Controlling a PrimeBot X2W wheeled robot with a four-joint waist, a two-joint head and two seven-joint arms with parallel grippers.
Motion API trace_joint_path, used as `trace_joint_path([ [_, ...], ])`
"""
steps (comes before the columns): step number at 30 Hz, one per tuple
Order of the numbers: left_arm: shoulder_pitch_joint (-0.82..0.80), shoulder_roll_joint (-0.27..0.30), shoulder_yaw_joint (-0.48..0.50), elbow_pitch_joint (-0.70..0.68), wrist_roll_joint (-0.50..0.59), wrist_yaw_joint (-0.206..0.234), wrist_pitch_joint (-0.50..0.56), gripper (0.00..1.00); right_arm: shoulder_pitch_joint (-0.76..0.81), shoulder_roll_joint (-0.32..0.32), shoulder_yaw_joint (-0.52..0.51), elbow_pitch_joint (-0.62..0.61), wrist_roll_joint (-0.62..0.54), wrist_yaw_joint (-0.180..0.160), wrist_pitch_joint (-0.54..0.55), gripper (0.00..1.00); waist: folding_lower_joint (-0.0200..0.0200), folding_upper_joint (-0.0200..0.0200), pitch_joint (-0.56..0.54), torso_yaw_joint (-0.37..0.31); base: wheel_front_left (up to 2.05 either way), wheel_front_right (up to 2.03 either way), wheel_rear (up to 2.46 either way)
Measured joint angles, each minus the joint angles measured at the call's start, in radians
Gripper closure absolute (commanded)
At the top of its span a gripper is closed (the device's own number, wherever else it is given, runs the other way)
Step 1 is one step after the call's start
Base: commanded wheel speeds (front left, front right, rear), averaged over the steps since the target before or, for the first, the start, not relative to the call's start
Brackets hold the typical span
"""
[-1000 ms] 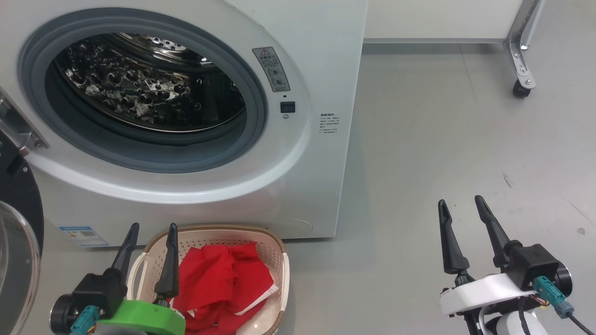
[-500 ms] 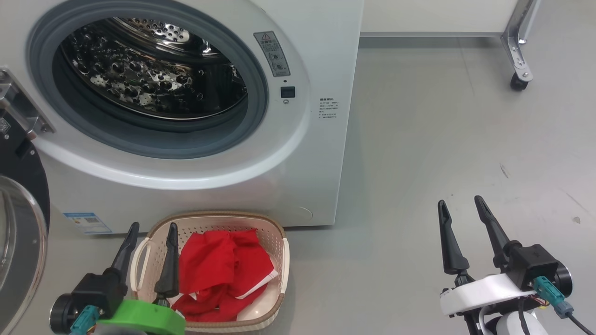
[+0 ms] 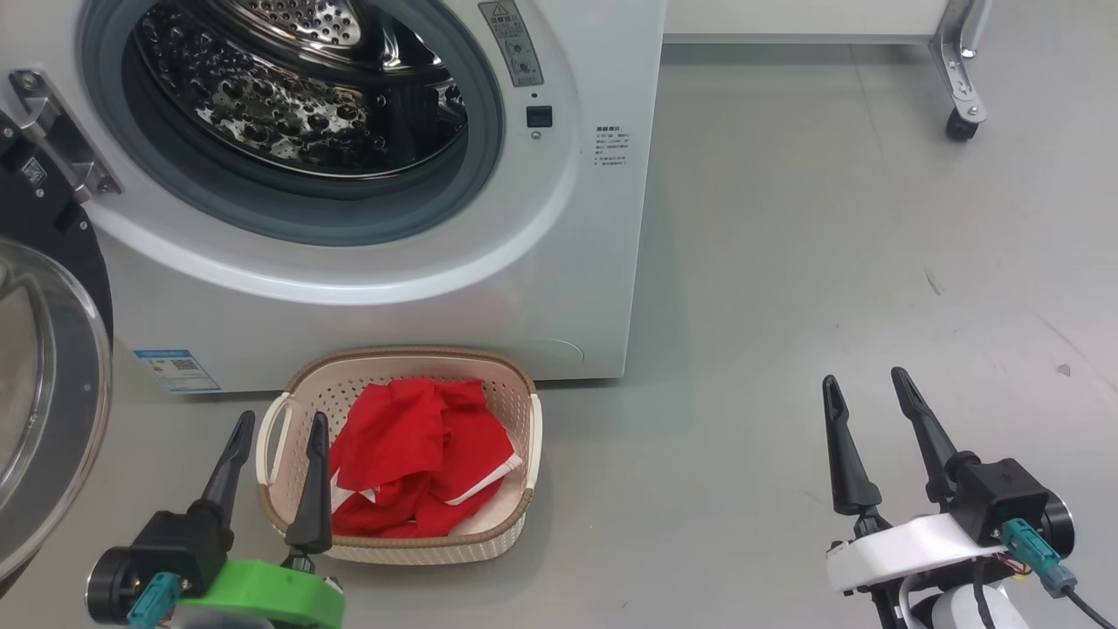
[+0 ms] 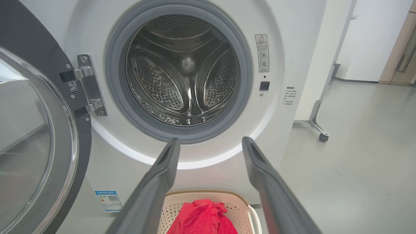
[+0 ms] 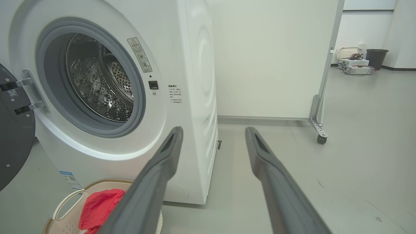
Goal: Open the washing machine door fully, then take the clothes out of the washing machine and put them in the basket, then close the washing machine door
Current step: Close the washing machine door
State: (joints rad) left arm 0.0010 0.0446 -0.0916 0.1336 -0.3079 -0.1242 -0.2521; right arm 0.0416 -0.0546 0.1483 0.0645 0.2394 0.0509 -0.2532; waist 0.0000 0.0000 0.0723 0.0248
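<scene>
Clothes [image 3: 410, 454] lie in the basket [image 3: 410, 355] before the washer [image 3: 568, 262]; its drum [image 3: 306, 105] looks empty. Left claw [image 3: 281, 419] and right claw [image 3: 863, 377] are spread, empty. The door [image 3: 52, 367] hangs open at the washer's left: push its rim steadily shut.

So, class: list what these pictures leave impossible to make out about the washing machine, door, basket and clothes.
Head view: washing machine door cut by the left edge.
Head view: clothes, lower folds buried in the basket.
Head view: basket's left side partly behind the left tool.
Head view: warning sticker, print too small.
</scene>
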Motion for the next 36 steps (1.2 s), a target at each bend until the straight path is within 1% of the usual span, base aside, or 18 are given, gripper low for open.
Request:
trace_joint_path([
  [16, 0.001, 0.0, -0.004, -0.001, 0.02, 0.0, 0.0, 0.0, 0.0, 0.002, 0.0, 0.002, -0.001, 0.001, 0.0, 0.0, 0.0, 0.0, 0.001, 0.001, -0.65, 0.65, 0.0],
  [36, 0.002, 0.0, -0.003, -0.004, 0.023, 0.0, 0.0, 0.0, 0.0, 0.005, 0.001, 0.009, -0.002, 0.004, 0.0, 0.0, 0.0, 0.0, -0.005, -0.001, -0.06, 0.06, 0.0],
])
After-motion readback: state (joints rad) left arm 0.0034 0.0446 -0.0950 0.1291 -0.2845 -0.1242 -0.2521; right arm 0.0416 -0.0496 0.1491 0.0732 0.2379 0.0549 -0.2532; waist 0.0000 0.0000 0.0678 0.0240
